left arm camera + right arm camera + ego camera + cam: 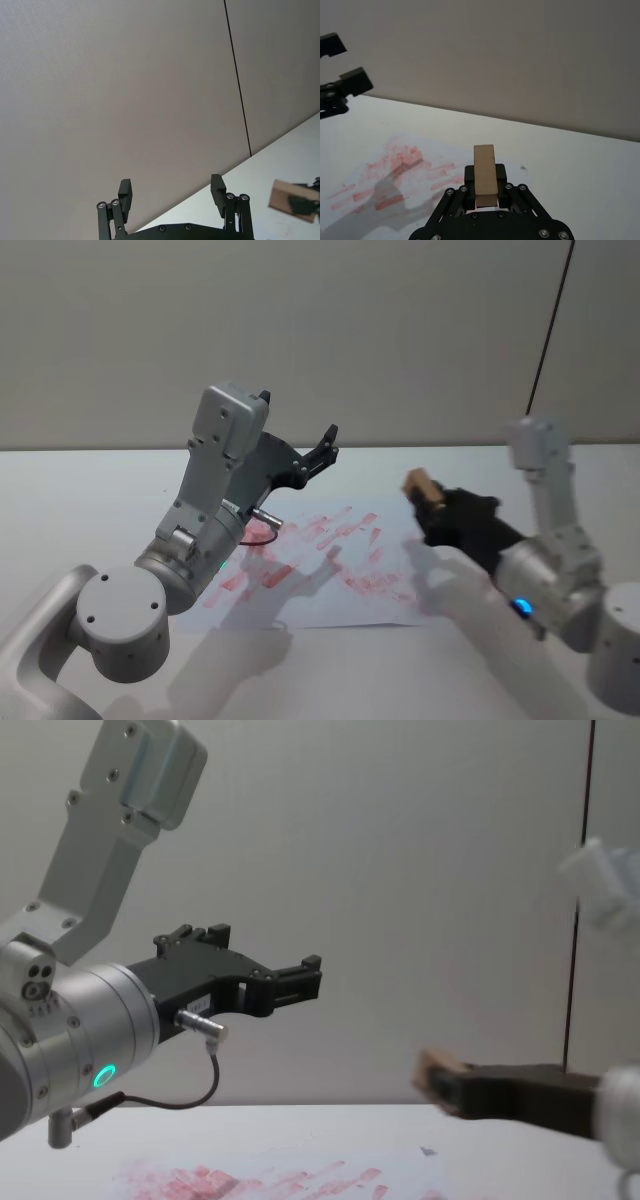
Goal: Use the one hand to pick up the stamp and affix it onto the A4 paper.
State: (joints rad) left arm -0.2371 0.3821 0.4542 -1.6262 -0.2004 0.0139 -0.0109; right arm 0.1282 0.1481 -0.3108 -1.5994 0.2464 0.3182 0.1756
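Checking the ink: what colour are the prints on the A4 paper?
Red-pink smears across the white A4 paper, clearest in the head view.

The head camera is looking down across the white table (80, 490) at the A4 paper (330, 570). The chest camera is looking level, sharing the paper's (260, 1182) far edge. Each wrist camera is peering past its own fingers toward the wall (125, 90).

the left pincer (300, 437) is hanging raised in the air, fingers spread apart, wrist angled upward. the right pincer (428, 495) is reaching forward from a bent arm, fingers closed round a small block.
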